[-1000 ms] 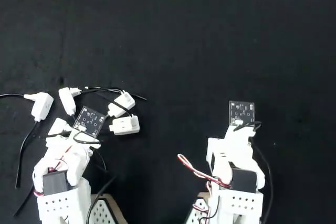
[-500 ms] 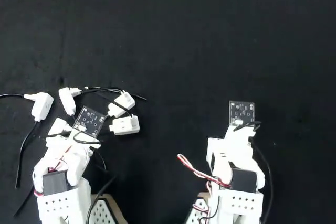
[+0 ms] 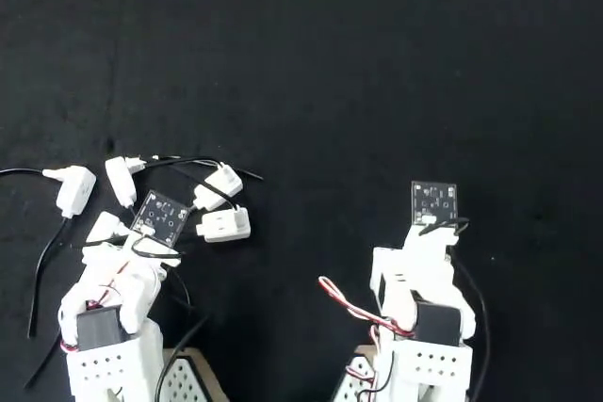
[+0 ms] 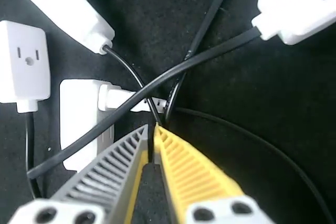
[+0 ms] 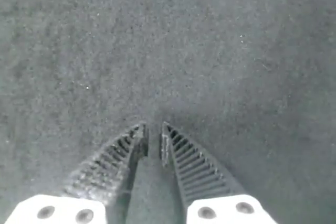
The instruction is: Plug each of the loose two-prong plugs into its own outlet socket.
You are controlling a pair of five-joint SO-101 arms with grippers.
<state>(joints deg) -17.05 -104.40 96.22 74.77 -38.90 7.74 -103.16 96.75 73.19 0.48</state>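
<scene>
Several white plugs and outlet blocks on black cords lie in a cluster at the table's left front. Among them in the high view are a block [image 3: 224, 225], another [image 3: 220, 183] and a plug [image 3: 73, 188]. The left arm [image 3: 113, 289] stands at the cluster's near edge. Its gripper [image 4: 153, 130] is shut, tips over crossing black cords [image 4: 173, 74]. Close by lie an outlet socket [image 4: 23, 64] face up, a white block [image 4: 79, 124] with a plug [image 4: 116, 98] against it, another plug [image 4: 68, 6] and a larger outlet block [image 4: 296, 3]. The right gripper [image 5: 153, 136] is shut over bare black cloth.
Black cloth [image 3: 377, 82] covers the whole table, with open room across the middle, back and right. The right arm [image 3: 419, 280] stands at the front right, away from the cords. Loose black cords [image 3: 38, 270] trail toward the front left edge.
</scene>
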